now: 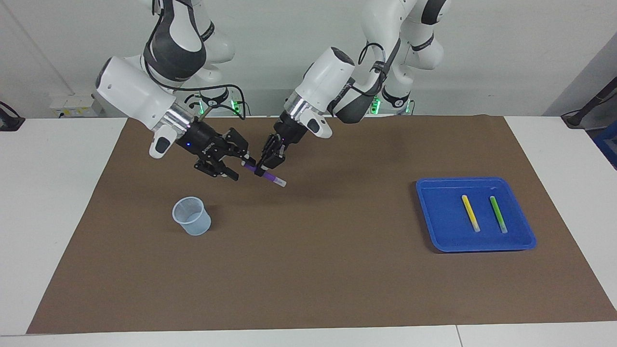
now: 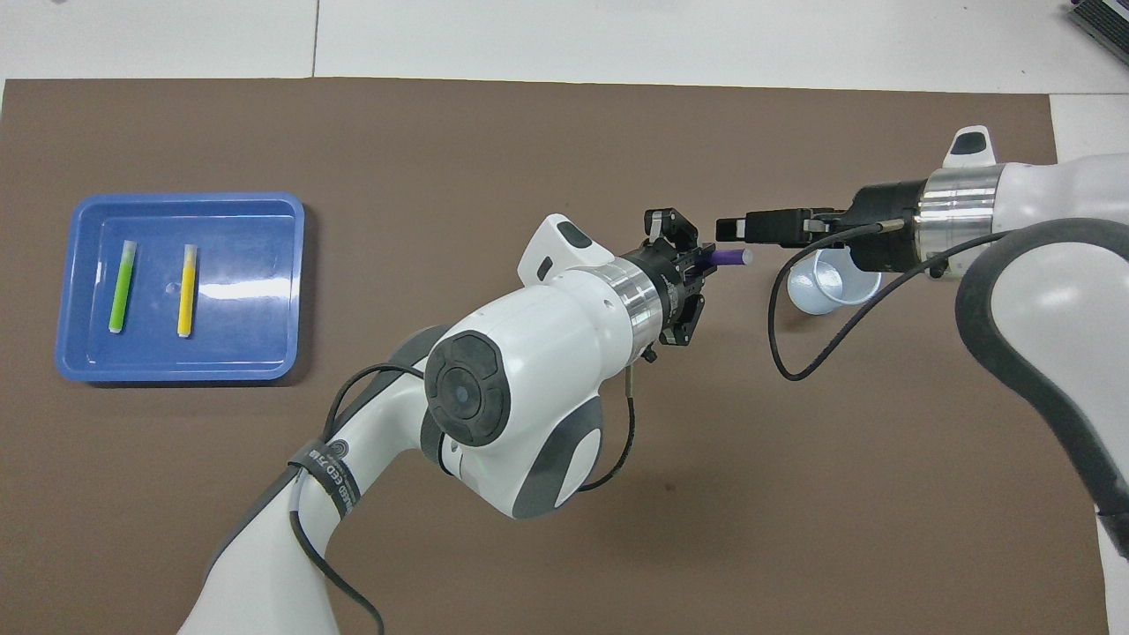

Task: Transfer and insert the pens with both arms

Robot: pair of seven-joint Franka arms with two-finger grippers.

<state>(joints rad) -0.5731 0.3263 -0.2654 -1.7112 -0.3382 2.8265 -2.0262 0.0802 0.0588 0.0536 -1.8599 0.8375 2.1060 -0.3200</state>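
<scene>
Bright, even overhead light fills the scene, leaving only soft, faint shadows on the brown mat [image 1: 308, 270] beneath the raised arms and beside the clear cup [image 1: 192, 216]. A white glare patch gleams on the floor of the blue tray [image 2: 256, 287] in the overhead view. Both views are sharp, with no visible motion blur.

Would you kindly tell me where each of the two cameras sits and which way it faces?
Facing view: high across the table, looking back at the robots; both arms show in part, the left gripper holding the purple pen in the air, the right gripper at its end.
Overhead view: above the robots' end, looking steeply down; forearms enter from below.
Shared: both grippers, the purple pen, the clear cup, the blue tray with the yellow pen and green pen, on the brown mat.
</scene>
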